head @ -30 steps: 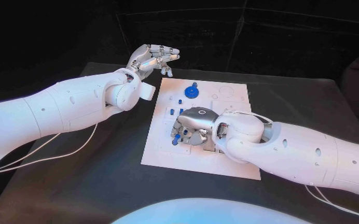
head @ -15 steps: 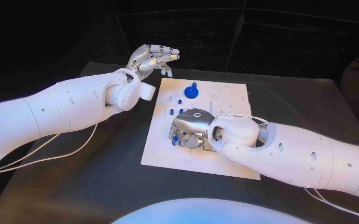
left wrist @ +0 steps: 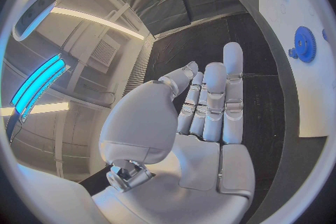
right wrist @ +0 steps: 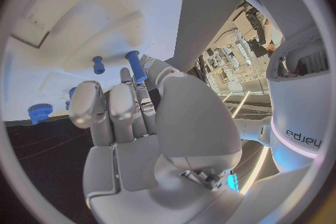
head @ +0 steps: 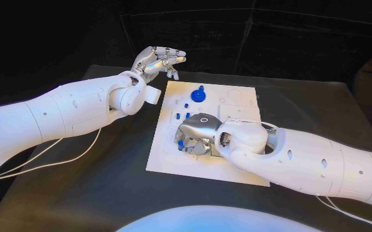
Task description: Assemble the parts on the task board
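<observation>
Fingers: on my right hand (head: 198, 131) they're pinching a blue peg (right wrist: 136, 66), tip down over the near left part of the board (head: 240, 170).
Left hand (head: 159, 60): hanging off the board's far left corner, fingers (left wrist: 213, 102) loosely apart, nothing in them.
Blue gear (head: 198, 95): on the board's far end.
Other pegs (head: 177, 115): standing left of my right hand.

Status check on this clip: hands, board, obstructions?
Left hand open, raised beyond task board. Right hand over board, pinching blue peg. Nothing blocking.
</observation>
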Robot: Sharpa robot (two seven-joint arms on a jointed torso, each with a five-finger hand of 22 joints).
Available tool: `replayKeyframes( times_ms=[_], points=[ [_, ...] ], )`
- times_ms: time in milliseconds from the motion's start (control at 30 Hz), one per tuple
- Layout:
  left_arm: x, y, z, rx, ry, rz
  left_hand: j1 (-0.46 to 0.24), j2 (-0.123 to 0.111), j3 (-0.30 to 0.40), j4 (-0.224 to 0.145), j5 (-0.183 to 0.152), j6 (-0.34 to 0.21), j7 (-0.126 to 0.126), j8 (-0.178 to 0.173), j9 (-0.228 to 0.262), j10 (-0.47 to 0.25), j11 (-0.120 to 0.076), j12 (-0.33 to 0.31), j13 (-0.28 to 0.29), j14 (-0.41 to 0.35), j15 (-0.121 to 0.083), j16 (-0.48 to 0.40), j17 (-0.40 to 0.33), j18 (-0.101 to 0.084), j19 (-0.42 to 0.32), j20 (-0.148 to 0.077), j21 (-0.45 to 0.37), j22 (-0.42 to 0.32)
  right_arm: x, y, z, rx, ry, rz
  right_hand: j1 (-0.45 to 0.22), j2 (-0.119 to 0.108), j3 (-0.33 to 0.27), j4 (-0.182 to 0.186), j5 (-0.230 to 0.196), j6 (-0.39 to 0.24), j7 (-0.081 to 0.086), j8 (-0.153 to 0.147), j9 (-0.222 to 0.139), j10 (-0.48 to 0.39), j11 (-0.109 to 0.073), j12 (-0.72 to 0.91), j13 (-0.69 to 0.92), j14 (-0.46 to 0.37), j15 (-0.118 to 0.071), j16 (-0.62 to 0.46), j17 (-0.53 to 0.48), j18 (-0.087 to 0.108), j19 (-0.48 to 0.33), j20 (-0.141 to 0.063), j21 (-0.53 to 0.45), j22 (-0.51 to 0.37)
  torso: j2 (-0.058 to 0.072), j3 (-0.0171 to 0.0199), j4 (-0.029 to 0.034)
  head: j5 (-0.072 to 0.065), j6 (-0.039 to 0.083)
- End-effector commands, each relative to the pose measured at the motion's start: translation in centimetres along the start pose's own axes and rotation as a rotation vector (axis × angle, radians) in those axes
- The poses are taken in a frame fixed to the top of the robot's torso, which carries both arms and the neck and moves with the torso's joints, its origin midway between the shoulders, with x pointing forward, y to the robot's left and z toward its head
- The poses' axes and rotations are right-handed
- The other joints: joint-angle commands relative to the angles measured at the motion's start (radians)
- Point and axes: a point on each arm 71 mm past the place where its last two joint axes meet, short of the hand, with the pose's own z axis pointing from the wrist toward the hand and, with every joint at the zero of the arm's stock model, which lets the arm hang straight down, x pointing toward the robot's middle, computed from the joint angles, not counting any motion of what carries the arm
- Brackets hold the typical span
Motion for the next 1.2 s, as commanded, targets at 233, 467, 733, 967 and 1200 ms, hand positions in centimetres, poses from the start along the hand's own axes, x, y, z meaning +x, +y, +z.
replayKeyframes(
  times_ms=[233,467,733,967,1200],
  points=[
    [0.2,-0.1,0.1,0.000,0.013,-0.010,0.001,0.011,0.003,-0.002,0.006,-0.009,0.002,0.004,0.001,-0.009,0.001,0.004,-0.001,-0.008,0.000,-0.006,-0.004,0.014,-0.007,-0.002,-0.005,-0.002,-1.0,-0.2,-0.4,-0.005,-0.146,0.035,-0.033,0.014,-0.215,0.031,-0.052,-0.275,-0.030,-0.007,-0.003,-0.178,0.010,0.038,0.007,-0.020,0.015,-0.064,-0.091,0.033,-0.072,0.009,-0.094,-0.116,0.000,0.0007,-0.0004,-0.001,0.001],
    [0.2,0.0,0.1,-0.002,0.014,-0.011,0.001,0.011,0.003,-0.002,0.006,-0.009,0.002,0.004,0.001,-0.009,0.001,0.005,-0.001,-0.008,0.000,-0.006,-0.004,0.014,-0.007,-0.002,-0.005,-0.002,-1.6,-1.3,-2.7,0.022,-0.245,0.089,-0.001,0.054,-0.303,0.042,-0.027,-0.205,-0.005,0.006,0.007,-0.158,0.000,0.120,0.015,-0.012,0.007,-0.055,-0.079,0.029,-0.050,0.003,-0.083,-0.100,-0.002,-0.0002,-0.0001,-0.012,0.005],
    [0.1,0.0,0.0,-0.002,0.011,-0.009,0.001,0.011,0.003,-0.002,0.006,-0.009,0.002,0.004,0.001,-0.009,0.001,0.005,-0.001,-0.008,0.000,-0.006,-0.004,0.014,-0.007,-0.002,-0.005,-0.002,-2.9,-5.4,-9.0,0.216,-0.307,0.286,-0.032,0.078,-0.368,0.091,-0.026,-0.050,-0.003,0.061,0.028,0.052,-0.020,0.273,0.060,0.028,-0.007,0.049,0.068,-0.002,0.051,-0.006,0.029,0.047,-0.009,-0.0041,-0.0074,-0.053,0.017],
    [-0.1,-0.1,-0.1,-0.003,0.008,-0.007,0.000,0.011,0.002,-0.001,0.006,-0.010,0.002,0.005,0.001,-0.010,0.001,0.005,-0.001,-0.009,0.001,-0.006,-0.006,0.014,-0.007,-0.002,-0.006,-0.003,-2.5,-8.8,-14.8,0.438,-0.228,0.431,-0.085,0.084,-0.452,0.172,-0.017,0.004,-0.056,0.122,0.041,0.214,-0.076,0.520,0.231,0.043,-0.055,0.120,0.170,-0.025,0.114,-0.053,0.104,0.149,-0.018,-0.0057,-0.0215,-0.091,0.018],
    [0.0,-0.1,-0.2,-0.004,0.009,-0.008,0.000,0.013,0.002,-0.001,0.006,-0.003,0.000,0.011,0.003,-0.012,0.000,0.007,-0.001,-0.010,0.001,-0.006,-0.007,0.014,-0.007,-0.002,-0.007,-0.004,-1.9,-11.1,-18.7,0.616,-0.151,0.374,-0.112,0.108,-0.546,0.251,0.008,0.001,-0.068,0.219,0.054,0.193,-0.087,0.939,0.743,0.051,-0.062,0.184,0.272,-0.039,0.147,-0.061,0.149,0.215,-0.025,-0.0067,-0.0337,-0.111,0.016]
  ],
)
